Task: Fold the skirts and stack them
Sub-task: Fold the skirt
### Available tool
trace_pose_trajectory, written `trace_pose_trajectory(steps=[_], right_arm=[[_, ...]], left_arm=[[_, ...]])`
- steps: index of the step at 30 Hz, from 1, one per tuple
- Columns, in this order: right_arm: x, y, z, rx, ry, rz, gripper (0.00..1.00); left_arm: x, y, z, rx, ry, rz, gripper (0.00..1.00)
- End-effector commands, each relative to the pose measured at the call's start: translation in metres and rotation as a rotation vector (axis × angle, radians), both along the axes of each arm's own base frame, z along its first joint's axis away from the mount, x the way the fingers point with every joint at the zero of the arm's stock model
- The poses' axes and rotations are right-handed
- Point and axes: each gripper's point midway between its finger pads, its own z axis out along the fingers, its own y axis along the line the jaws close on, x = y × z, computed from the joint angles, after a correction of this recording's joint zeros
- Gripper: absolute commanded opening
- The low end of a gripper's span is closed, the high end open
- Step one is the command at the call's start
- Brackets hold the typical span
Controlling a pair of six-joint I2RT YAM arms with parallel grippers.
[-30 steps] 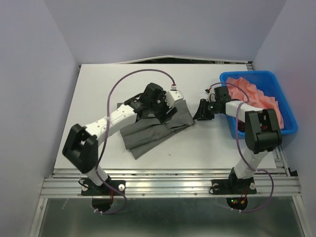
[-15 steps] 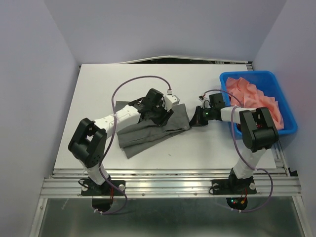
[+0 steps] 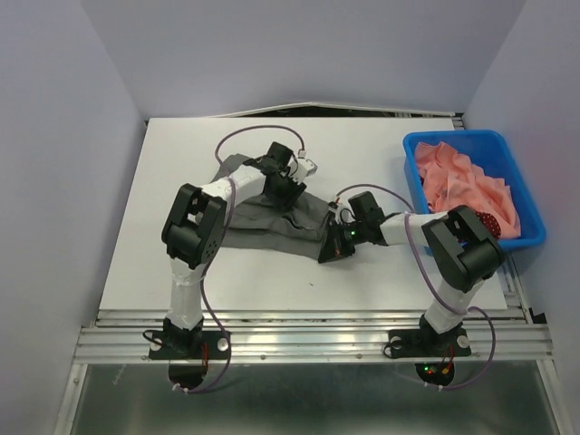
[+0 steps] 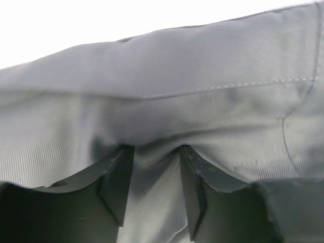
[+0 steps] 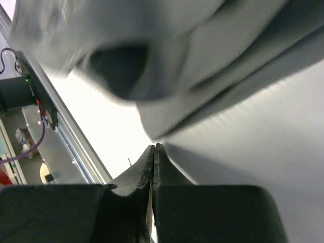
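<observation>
The dark grey skirt point(image 3: 263, 222) lies spread on the white table point(image 3: 181, 163). My left gripper point(image 3: 288, 190) presses on its far edge. In the left wrist view the left gripper point(image 4: 154, 149) has a puckered fold of the grey skirt point(image 4: 177, 76) between its open jaws. My right gripper point(image 3: 328, 252) lies low at the skirt's near right corner. In the right wrist view the right gripper point(image 5: 153, 147) is shut, with the blurred grey skirt point(image 5: 202, 50) just beyond the tips. A bit of the dark red dotted skirt point(image 3: 488, 223) shows in the bin, mostly hidden.
A blue bin point(image 3: 453, 138) stands at the right edge of the table, with pink cloth point(image 3: 462, 177) heaped in it. Grey walls close in the table at left, back and right. The metal rail point(image 3: 308, 331) runs along the near edge.
My left gripper has come down onto the grey skirt. My right gripper has moved left and nearer, from beside the bin to the skirt's near right corner.
</observation>
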Motion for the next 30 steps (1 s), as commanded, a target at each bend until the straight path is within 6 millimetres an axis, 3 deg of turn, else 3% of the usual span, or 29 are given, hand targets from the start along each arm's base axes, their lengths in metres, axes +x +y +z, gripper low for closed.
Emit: trace_pose_trajectory(steps=[1,4,5,6,7,9,10,13,14,15,18,19,20,21,25,28,30], right_arm=[[0.016,0.011,0.025,0.029,-0.126,0.012,0.02],[0.043,-0.01,0.063,0.028,-0.261,-0.096,0.09],[0.054,-0.019,0.084,0.016,-0.359,-0.14,0.1],[0.057,-0.028,0.091,-0.009,-0.39,-0.162,0.12],[0.064,-0.037,0.098,-0.036,-0.438,-0.188,0.14],[0.078,-0.057,0.105,-0.129,-0.545,-0.218,0.27],[0.084,-0.064,0.113,-0.168,-0.598,-0.223,0.39],[0.102,-0.079,0.112,-0.258,-0.665,-0.244,0.56],[0.107,-0.079,0.11,-0.272,-0.689,-0.231,0.64],[0.112,-0.082,0.105,-0.295,-0.695,-0.239,0.66],[0.129,-0.081,0.084,-0.349,-0.657,-0.231,0.71],[0.132,-0.08,0.08,-0.352,-0.648,-0.229,0.71],[0.138,-0.078,0.073,-0.359,-0.63,-0.226,0.72],[0.14,-0.076,0.071,-0.354,-0.623,-0.225,0.72],[0.154,-0.072,0.063,-0.355,-0.63,-0.238,0.73],[0.164,-0.071,0.055,-0.361,-0.648,-0.245,0.72],[0.167,-0.069,0.051,-0.354,-0.639,-0.253,0.72]], left_arm=[[0.04,-0.012,0.04,-0.033,-0.135,-0.078,0.56],[0.036,-0.013,0.074,-0.081,-0.2,-0.132,0.64],[0.034,-0.013,0.083,-0.095,-0.234,-0.152,0.68],[0.02,-0.008,0.077,-0.099,-0.214,-0.172,0.74],[0.013,-0.005,0.104,-0.123,-0.276,-0.182,0.76],[0.005,0.0,0.122,-0.152,-0.35,-0.187,0.8],[-0.005,0.007,0.135,-0.167,-0.405,-0.187,0.85],[-0.02,0.021,0.135,-0.152,-0.488,-0.201,0.99],[-0.019,0.022,0.158,-0.174,-0.595,-0.211,0.99],[-0.029,0.026,0.143,-0.141,-0.598,-0.23,0.99],[-0.03,0.022,0.158,-0.106,-0.764,-0.315,0.99],[-0.038,0.022,0.146,-0.085,-0.776,-0.352,0.99],[-0.038,0.013,0.154,-0.075,-0.86,-0.41,0.99],[-0.045,0.012,0.14,-0.059,-0.861,-0.45,0.99],[-0.056,-0.015,0.129,-0.036,-0.917,-0.6,0.99],[-0.055,-0.032,0.103,-0.021,-0.866,-0.659,0.99],[-0.052,-0.039,0.099,-0.015,-0.87,-0.68,0.99]])
